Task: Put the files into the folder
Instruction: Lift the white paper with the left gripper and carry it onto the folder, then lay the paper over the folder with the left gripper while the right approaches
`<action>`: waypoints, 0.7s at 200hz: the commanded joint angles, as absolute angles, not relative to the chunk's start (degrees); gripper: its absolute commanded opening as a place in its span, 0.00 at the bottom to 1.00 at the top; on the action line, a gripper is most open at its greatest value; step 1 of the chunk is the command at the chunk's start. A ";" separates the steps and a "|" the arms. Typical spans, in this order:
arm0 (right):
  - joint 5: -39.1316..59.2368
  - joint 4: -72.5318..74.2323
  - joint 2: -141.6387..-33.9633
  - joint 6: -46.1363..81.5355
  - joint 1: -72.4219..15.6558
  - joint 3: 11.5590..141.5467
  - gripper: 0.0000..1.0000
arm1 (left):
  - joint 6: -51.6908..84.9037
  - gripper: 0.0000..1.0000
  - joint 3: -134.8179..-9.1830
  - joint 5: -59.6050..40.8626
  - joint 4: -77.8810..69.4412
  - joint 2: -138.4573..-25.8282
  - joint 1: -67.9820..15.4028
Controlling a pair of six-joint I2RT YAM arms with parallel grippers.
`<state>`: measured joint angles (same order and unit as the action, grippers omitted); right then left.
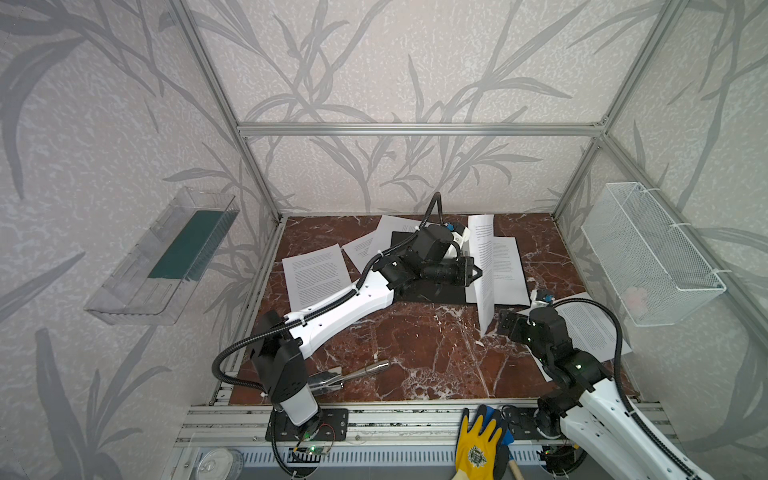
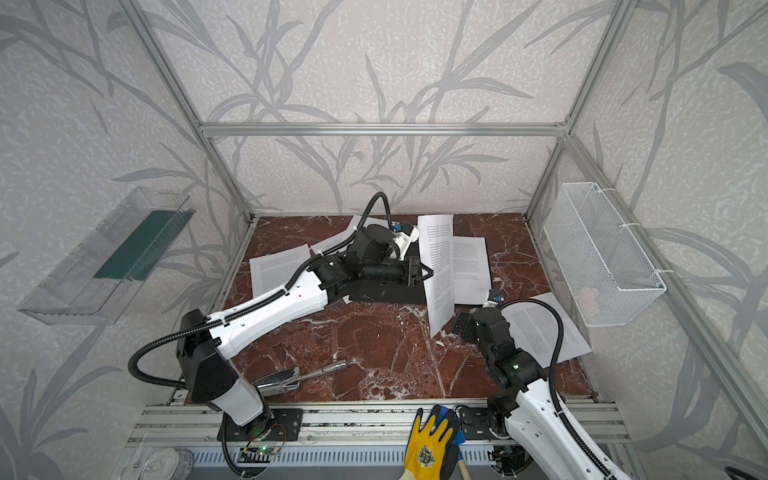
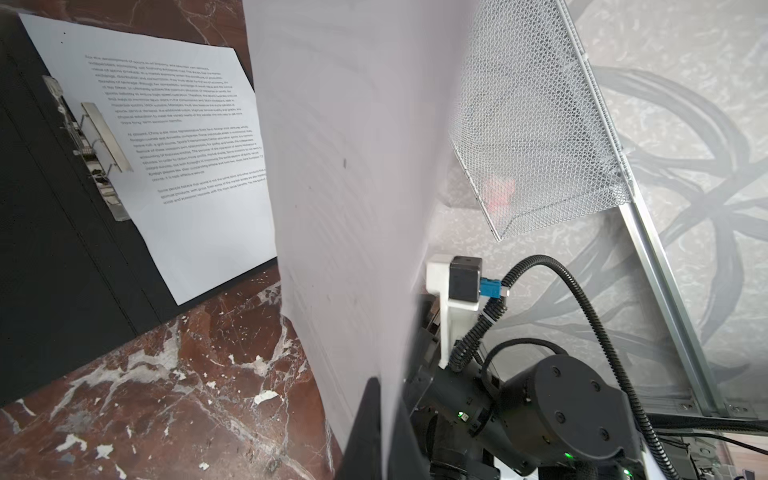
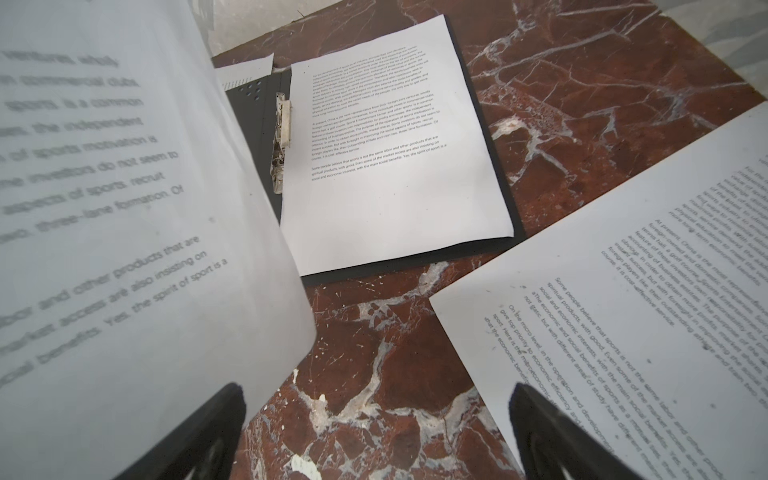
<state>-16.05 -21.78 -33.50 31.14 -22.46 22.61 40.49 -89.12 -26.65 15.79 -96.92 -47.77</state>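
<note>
table [image 1: 415, 353]: red-brown marble, walled in by a metal frame; everything else is set on it or hung beside it
clear tray [image 1: 124, 291]: fixed to the left wall, and a dark green slab [image 1: 187, 245] is laid in it
wire basket [image 1: 648, 257]: white mesh, hung on the right wall
folder [image 1: 436, 293]: laid open at the far middle of the table, black inside turned up; its left half is largely covered by the left arm in both top views
held sheet [image 1: 484, 266]: stood almost upright over the folder's right half, printed face turned toward the right arm, lower corner brought down close to the marble
filed sheet [image 4: 395, 158]: laid flat on the folder's right half, just beside the clip; whether it is caught under the clip cannot be told
loose files: one is seen left of the folder [image 1: 316, 272], two behind it [image 1: 390, 232], one partly under the right arm [image 1: 590, 328]
left gripper [image 1: 476, 272]: clamped tight on the held sheet's edge, above the folder
right gripper [image 4: 378, 399]: jaws spread wide, nothing held, kept low over bare marble between the held sheet and the nearest loose file
glove [image 1: 478, 444]: yellow and blue, laid on the front rail
metal tool [image 1: 353, 374]: laid near the front edge
spine clip [image 4: 282, 137]: metal, seated along the folder's middle
</note>
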 commanded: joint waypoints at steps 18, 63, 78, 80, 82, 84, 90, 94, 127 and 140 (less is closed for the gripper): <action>-16.30 -21.80 -30.32 28.13 -22.59 21.54 0.99 | 39.01 0.00 -90.73 -41.06 13.66 -104.05 -39.64; -5.48 -15.13 -28.99 22.51 -22.59 18.66 0.99 | 34.06 0.00 -92.50 -46.20 13.72 -115.01 -30.16; -3.75 -13.79 -32.26 21.60 -22.59 19.27 0.99 | 27.56 0.00 -96.24 -40.47 21.43 -118.64 -28.49; -3.53 -13.66 -32.81 21.59 -22.59 19.39 0.99 | 26.93 0.00 -96.88 -39.41 22.76 -119.15 -28.26; -3.28 -13.52 -33.34 21.72 -22.59 19.59 0.99 | 26.13 0.00 -97.70 -38.28 24.17 -119.59 -28.14; -2.95 -13.36 -34.09 21.91 -22.59 19.71 0.99 | 25.39 0.00 -98.36 -37.41 25.53 -119.96 -28.08; -1.81 -12.42 -35.93 22.39 -22.59 20.09 0.99 | 22.86 0.00 -100.40 -35.14 29.37 -121.11 -27.94; -0.73 -11.63 -37.28 22.69 -22.59 20.35 0.99 | 21.36 0.00 -101.44 -34.51 31.16 -121.78 -27.88; 1.74 -7.36 -48.48 24.94 -22.66 24.48 0.99 | 18.45 0.00 -104.19 -31.24 32.77 -125.96 -26.96; 1.37 -7.41 -51.80 24.79 -22.65 26.83 0.99 | 18.72 0.00 -103.56 -29.91 31.25 -126.62 -26.60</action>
